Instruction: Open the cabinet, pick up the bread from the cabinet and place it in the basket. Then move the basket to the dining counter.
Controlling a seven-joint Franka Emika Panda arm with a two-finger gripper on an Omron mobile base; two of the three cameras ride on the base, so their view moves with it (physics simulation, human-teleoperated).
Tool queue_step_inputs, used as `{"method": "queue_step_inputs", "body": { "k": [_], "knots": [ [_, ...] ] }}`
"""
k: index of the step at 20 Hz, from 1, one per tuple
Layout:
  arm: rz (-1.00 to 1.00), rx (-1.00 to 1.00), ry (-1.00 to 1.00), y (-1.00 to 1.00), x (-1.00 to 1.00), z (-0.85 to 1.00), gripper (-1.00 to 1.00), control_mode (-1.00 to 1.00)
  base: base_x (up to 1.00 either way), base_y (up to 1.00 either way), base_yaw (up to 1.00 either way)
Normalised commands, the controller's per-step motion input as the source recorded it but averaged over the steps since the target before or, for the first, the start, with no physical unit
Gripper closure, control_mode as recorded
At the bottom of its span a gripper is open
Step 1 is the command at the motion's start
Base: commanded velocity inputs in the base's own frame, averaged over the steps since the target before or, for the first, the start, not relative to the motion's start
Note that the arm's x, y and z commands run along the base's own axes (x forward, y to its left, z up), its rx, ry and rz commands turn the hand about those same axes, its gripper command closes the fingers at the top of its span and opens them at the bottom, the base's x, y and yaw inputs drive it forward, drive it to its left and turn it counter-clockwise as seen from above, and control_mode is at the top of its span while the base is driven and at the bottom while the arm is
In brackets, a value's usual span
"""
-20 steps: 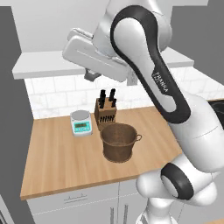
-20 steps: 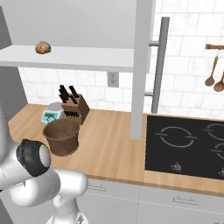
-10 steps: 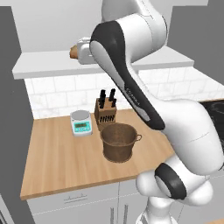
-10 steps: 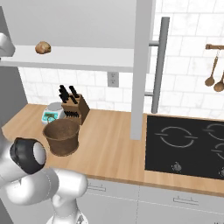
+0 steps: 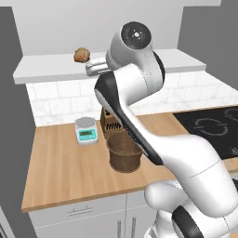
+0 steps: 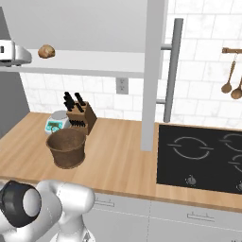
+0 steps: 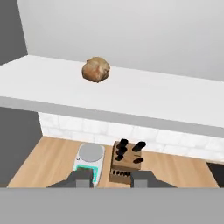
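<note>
The cabinet stands open, and its grey door [image 6: 154,71] with a long bar handle [image 6: 171,71] swings out over the worktop. The bread [image 5: 82,55] [image 6: 46,51] [image 7: 96,70], a small brown roll, lies on the white cabinet shelf [image 7: 140,98]. My gripper [image 5: 91,69] [image 6: 22,55] [image 7: 112,178] is at shelf height, a little in front of the bread, open with nothing between its fingers. The brown woven basket [image 5: 124,151] [image 6: 67,147] sits empty on the wooden worktop below. The dining counter is out of view.
Behind the basket on the worktop are a knife block [image 6: 80,116] [image 7: 125,161] and a small kitchen scale [image 5: 86,130] [image 6: 55,124] [image 7: 90,158]. A black hob [image 6: 203,151] takes up the right side. Wooden spoons [image 6: 231,80] hang on the tiled wall.
The arm has swung round and the hand has turned to face into the cabinet at shelf height. Bread and basket have not moved.
</note>
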Motion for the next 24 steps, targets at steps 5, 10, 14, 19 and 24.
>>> {"method": "queue_step_inputs", "body": {
  "k": [5,10,14,19,24],
  "knots": [
    [0.09,0.11,0.26,-0.06,0.76,0.02,-1.00,-1.00,0.00,0.00,0.00],
    [0.01,0.00,0.06,0.00,0.59,0.08,-1.00,-1.00,0.00,0.00,0.00],
    [0.00,0.00,0.00,0.00,0.47,0.04,-1.00,-1.00,0.00,0.00,0.00],
    [0.01,0.00,-0.03,0.02,0.55,0.00,-1.00,-1.00,0.00,0.00,0.00],
    [0.06,0.00,-0.06,0.20,0.55,0.00,-1.00,-1.00,0.00,0.00,0.00]
  ]
}}
